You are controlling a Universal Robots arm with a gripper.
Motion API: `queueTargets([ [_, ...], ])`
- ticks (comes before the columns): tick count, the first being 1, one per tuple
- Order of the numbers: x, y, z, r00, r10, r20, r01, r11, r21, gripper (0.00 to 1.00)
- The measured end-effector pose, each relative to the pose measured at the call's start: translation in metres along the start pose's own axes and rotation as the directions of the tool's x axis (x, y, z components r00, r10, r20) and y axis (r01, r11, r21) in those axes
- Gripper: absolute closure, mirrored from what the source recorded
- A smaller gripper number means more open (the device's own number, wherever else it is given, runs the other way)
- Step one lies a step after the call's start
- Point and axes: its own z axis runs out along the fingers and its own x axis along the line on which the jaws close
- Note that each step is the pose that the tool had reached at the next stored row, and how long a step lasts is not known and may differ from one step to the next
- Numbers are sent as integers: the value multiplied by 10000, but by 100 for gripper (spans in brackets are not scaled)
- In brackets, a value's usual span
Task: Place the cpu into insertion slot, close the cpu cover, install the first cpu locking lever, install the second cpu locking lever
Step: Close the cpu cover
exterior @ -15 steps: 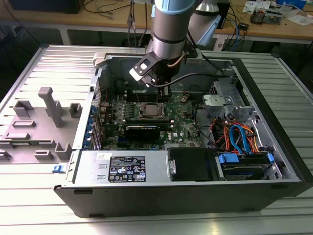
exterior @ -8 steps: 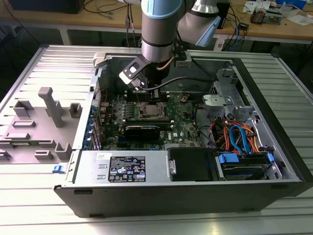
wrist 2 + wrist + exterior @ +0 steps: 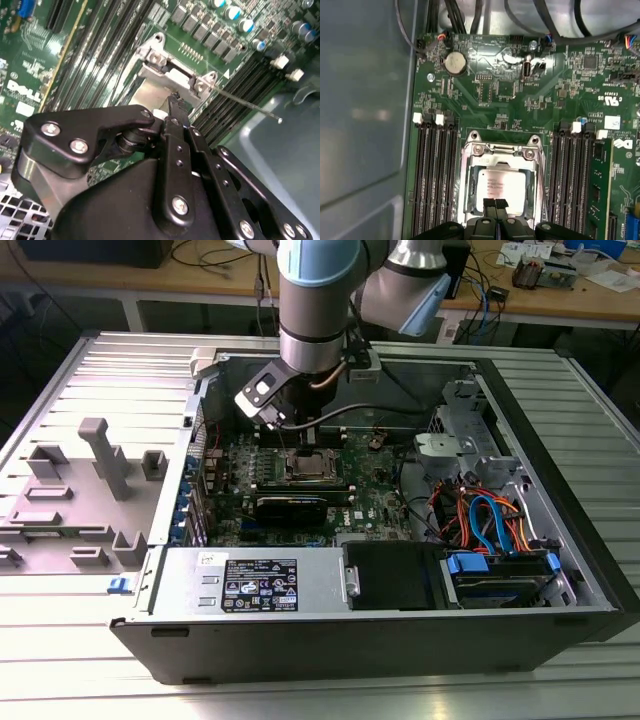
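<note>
In the exterior view my gripper (image 3: 299, 435) hangs inside the open computer case, right over the insertion slot (image 3: 308, 466) on the green motherboard (image 3: 375, 485). In the first wrist view the cpu (image 3: 504, 184) lies flat in the slot, its silvery top showing through the cut-out of the cpu cover (image 3: 470, 186), which lies down around it. My gripper (image 3: 495, 204) is shut, its tips together at the cpu's near edge. In the second wrist view my gripper (image 3: 175, 103) sits close to the cover's hinge bracket (image 3: 165, 70), and a thin locking lever (image 3: 245, 102) sticks out free from the socket corner.
Long black memory slots (image 3: 435, 180) flank the socket on both sides, with one stick (image 3: 600, 192) fitted. A coin battery (image 3: 455, 62) and cables sit beyond. The case wall (image 3: 365, 125) is close by. A power supply (image 3: 260, 585), a drive cage (image 3: 490, 540) and grey fixtures (image 3: 100, 460) surround the board.
</note>
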Motion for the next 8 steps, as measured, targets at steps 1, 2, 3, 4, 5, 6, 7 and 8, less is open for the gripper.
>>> queueTargets([
  [1,0,-17,7,10000,-4,1,4,10000,1,89],
  [2,1,-34,13,10000,-10,1,10,10000,1,89],
  [3,3,-55,25,10000,-16,0,16,10000,1,89],
  [4,4,-76,34,10000,-23,0,23,10000,1,89],
  [5,5,-87,47,10000,-27,-2,27,10000,0,89],
  [6,4,-92,58,10000,-30,0,30,10000,1,89],
  [7,3,-96,71,10000,-33,-1,33,10000,2,89],
  [8,2,-98,86,10000,-36,0,36,10000,2,89],
])
